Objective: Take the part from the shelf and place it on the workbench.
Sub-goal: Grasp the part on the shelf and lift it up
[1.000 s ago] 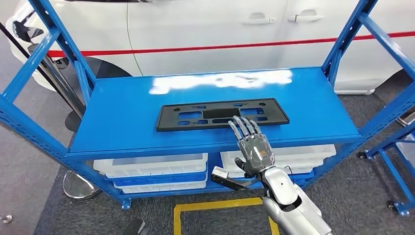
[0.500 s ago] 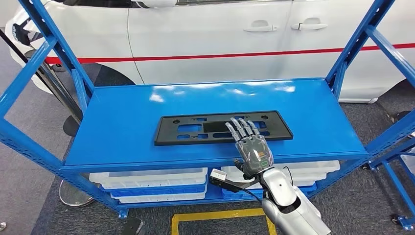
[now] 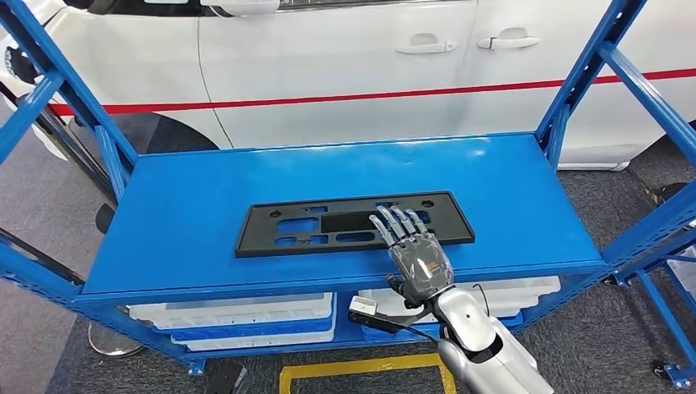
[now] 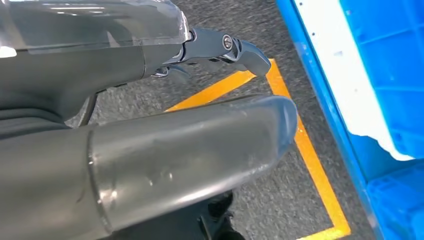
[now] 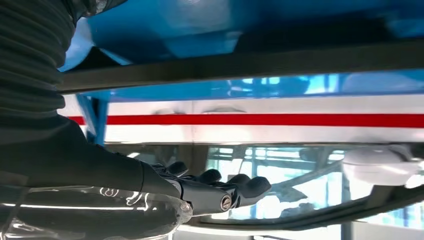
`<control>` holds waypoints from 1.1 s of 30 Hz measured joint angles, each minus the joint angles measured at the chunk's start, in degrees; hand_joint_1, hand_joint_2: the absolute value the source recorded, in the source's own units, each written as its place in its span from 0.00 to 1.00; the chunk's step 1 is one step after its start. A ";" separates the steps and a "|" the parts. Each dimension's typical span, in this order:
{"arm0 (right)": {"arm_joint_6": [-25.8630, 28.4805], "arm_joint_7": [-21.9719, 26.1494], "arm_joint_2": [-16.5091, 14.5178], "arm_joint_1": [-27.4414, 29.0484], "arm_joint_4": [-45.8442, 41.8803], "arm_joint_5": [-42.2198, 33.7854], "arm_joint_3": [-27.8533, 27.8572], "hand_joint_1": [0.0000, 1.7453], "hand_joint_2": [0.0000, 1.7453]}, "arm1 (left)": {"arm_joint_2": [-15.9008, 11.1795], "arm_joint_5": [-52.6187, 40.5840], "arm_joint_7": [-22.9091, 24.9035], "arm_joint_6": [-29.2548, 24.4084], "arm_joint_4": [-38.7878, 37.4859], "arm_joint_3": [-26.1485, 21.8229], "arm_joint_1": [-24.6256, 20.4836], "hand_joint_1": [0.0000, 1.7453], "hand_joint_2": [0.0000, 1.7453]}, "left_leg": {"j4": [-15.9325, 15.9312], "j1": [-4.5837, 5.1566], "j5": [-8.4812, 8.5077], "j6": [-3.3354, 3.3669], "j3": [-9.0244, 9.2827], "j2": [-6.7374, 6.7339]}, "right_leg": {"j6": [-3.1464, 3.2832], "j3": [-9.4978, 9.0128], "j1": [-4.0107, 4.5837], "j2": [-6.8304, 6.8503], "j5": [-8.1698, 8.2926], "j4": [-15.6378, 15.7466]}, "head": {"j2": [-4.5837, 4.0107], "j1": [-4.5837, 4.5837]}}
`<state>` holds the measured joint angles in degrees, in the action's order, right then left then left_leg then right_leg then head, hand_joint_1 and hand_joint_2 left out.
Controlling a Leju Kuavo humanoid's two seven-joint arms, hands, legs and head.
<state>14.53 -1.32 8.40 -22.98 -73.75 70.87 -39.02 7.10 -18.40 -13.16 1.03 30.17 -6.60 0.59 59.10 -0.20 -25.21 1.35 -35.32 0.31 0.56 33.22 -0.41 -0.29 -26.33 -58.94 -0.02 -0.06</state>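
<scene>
The part (image 3: 279, 223) is a long flat black plate with cut-outs, lying across the middle of the blue shelf top (image 3: 189, 189). My right hand (image 3: 414, 254) reaches in from the front, palm down and fingers spread, with its fingertips over the part's near edge, right of centre. In the right wrist view the right hand's fingers (image 5: 220, 190) stretch out straight with a gap between them and the dark strip of the part (image 5: 250, 65). My left hand (image 4: 190, 145) hangs low beside the rack over the floor and holds nothing.
Blue uprights (image 3: 574, 90) frame the shelf on both sides. White and blue bins (image 3: 230, 316) sit on the lower level. A white car with a red stripe (image 3: 369, 74) stands behind. Yellow floor tape (image 3: 361, 365) lies in front, and another blue rack (image 3: 665, 279) stands at the right.
The whole picture has shifted, so the camera moved. My right hand has stayed flat and spread, now a little further over the part's near edge.
</scene>
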 joint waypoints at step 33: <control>-2.44 -2.23 -1.32 -2.02 3.39 -2.32 -6.79 0.00 1.00 | 0.22 2.93 -2.73 0.06 -2.38 2.89 -2.21 0.00 0.00 | -0.72 -0.40 0.31 -0.49 1.06 -0.07 | -1.09 0.07 -0.17 -0.05 -0.03 0.45 | 0.00 0.03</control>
<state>12.09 -3.55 7.08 -25.00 -70.36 68.54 -45.81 7.33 -15.47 -15.89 1.09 27.79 -3.72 -1.61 58.38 -0.60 -24.91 0.87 -34.27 0.24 -0.52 33.29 -0.58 -0.34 -26.36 -58.48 -0.02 -0.03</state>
